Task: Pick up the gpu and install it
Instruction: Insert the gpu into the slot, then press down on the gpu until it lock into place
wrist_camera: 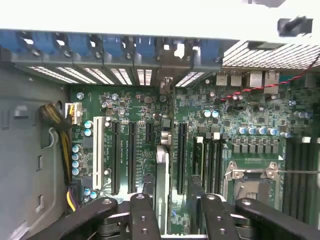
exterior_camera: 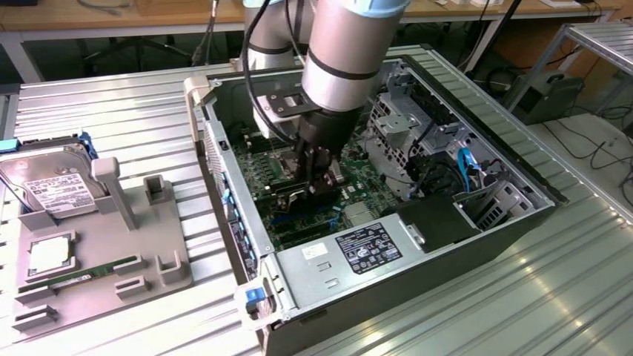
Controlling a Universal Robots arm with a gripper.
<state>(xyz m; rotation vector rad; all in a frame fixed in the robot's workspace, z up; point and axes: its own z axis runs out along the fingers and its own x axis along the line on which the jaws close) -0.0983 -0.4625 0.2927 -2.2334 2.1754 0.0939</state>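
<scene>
**Item: gpu (wrist_camera: 161, 170), in the motherboard.** It stands on edge in an expansion slot of the motherboard (wrist_camera: 150, 115) and is seen edge-on from the wrist as a narrow pale strip running toward the rear slot openings. In the exterior view it is the dark card (exterior_camera: 296, 199) directly under the tool, deep in the open computer case (exterior_camera: 514, 215). By its upright stance and alignment with the slot row it appears seated or nearly so. Whether it is fully home cannot be told.

**Item: gripper (wrist_camera: 172, 200).** It hangs vertically over the card (exterior_camera: 319, 185) so as to straddle its upper edge. The fingers (wrist_camera: 142, 215) stand spread wider than the card is thick. Board is visible between the card and one finger, while the other lies close alongside the card. Judged as a loose straddle rather than a clamp, with nothing carried.

**Surroundings inside the case.**
- Black PCIe slots (wrist_camera: 115, 155) and a white slot (wrist_camera: 97, 150) lie vacant beside the card.
- An empty CPU socket (wrist_camera: 250, 175) is on the card's other side, with memory slots (wrist_camera: 300, 170) beyond it.
- Blue retention clips (wrist_camera: 100, 47) line the rear wall where the bracket must meet.
- A yellow-and-black cable bundle (wrist_camera: 62, 145) lies near the case wall, apart from the card.
- The power supply (exterior_camera: 361, 248) and drive cage (exterior_camera: 396, 119) crowd the arm's sides and leave a narrow shaft for access.

**Outside the case.** A grey parts fixture (exterior_camera: 148, 259) holds a hard drive (exterior_camera: 55, 185) and a memory stick (exterior_camera: 79, 274), well apart from the work.
</scene>
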